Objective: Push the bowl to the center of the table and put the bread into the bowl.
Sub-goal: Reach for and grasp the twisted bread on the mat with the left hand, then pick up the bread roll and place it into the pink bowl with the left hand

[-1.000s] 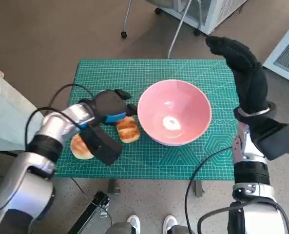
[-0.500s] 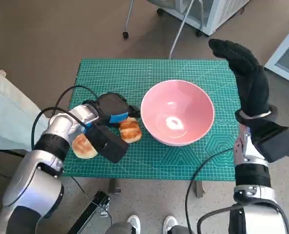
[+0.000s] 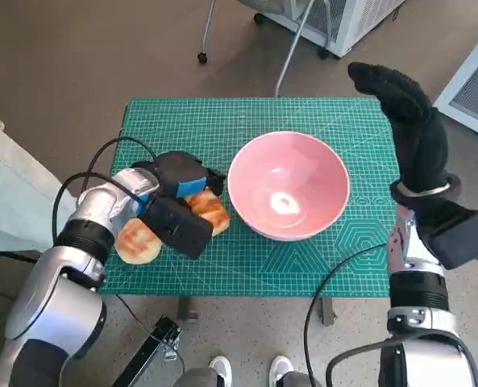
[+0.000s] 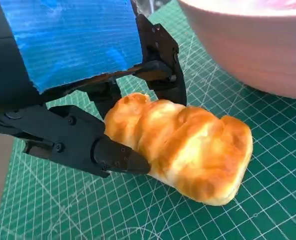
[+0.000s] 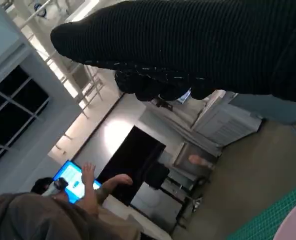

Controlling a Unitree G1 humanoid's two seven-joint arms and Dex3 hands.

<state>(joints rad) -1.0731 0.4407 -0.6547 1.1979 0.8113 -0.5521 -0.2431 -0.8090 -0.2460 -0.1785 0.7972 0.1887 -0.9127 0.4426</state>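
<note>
The pink bowl (image 3: 288, 185) stands upright, right of the middle of the green mat (image 3: 222, 121). An oblong golden bread (image 3: 210, 211) lies on the mat just left of the bowl. My left hand (image 3: 182, 179) grips it at one end. In the left wrist view its black fingers (image 4: 95, 147) press both sides of the bread (image 4: 187, 150), with the bowl's wall (image 4: 247, 50) close behind. A second, round bread (image 3: 137, 242) lies near the mat's front left corner, partly hidden by my wrist. My gloved right hand (image 3: 408, 121) stands raised at the table's right edge, holding nothing.
Chair legs (image 3: 291, 48) and a white cabinet (image 3: 351, 24) stand beyond the table's far edge. A pale cloth (image 3: 5, 185) lies on the left. Shoes (image 3: 222, 367) show below the front edge. A person (image 5: 48, 215) sits far off in the right wrist view.
My left hand has moved right and settled onto the oblong bread, its fingers closing round one end. The bowl and my right hand have hardly moved; the camera shifted slightly.
</note>
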